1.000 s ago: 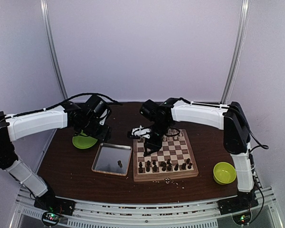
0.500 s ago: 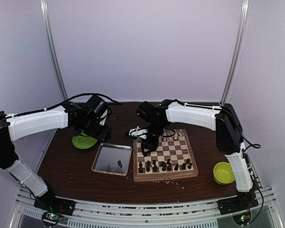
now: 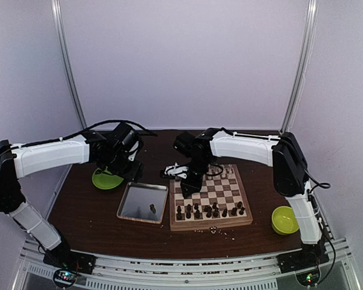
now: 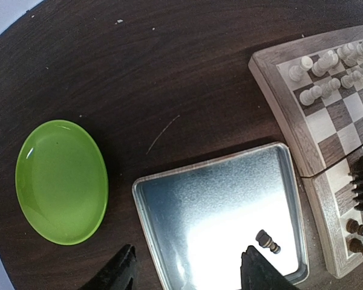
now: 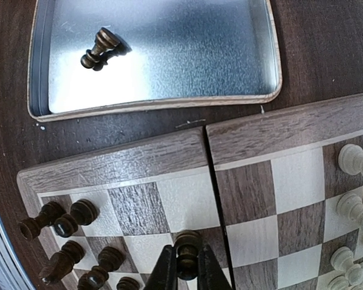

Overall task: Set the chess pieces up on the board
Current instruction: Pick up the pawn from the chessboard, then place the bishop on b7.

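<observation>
Grip step: right end effector (image 5: 187, 270) pinches shut on a dark chessman (image 5: 187, 243) standing on the board (image 5: 254, 136) near its tray-side edge. Left end effector (image 4: 187, 272) hangs half-open, empty, over the tray (image 5: 157, 104) with one fallen piece (image 5: 98, 48). Next, likely a straight lift clear of neighbours (image 5: 72, 217)

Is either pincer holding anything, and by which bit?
The right pincer grips a dark chess piece around its middle, one rounded end poking past the fingertips. The left pincer is open and empty.
</observation>
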`<control>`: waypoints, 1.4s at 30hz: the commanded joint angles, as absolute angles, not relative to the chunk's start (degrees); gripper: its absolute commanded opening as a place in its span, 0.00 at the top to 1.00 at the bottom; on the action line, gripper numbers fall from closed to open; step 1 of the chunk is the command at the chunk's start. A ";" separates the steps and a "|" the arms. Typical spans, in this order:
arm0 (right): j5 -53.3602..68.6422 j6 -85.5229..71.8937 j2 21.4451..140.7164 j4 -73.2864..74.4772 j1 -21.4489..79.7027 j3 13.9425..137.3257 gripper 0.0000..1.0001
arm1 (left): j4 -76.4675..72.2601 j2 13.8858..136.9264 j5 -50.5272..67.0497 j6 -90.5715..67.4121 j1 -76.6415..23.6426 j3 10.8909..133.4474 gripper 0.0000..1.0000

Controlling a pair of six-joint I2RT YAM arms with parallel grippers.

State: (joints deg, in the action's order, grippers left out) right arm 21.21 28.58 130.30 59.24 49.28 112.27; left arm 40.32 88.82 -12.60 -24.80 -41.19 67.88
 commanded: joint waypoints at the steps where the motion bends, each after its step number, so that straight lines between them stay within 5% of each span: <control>1: 21.61 29.07 127.93 60.92 48.97 112.58 0.93 | 38.52 89.37 -11.63 -25.47 -40.69 68.29 0.41; 19: 20.70 30.80 100.55 51.98 38.94 78.31 0.93 | 37.71 92.27 -9.32 -25.42 -40.69 68.29 0.42; 42: 19.44 35.67 99.40 53.22 38.63 71.00 0.93 | 37.90 93.77 -8.22 -25.58 -40.69 69.21 0.43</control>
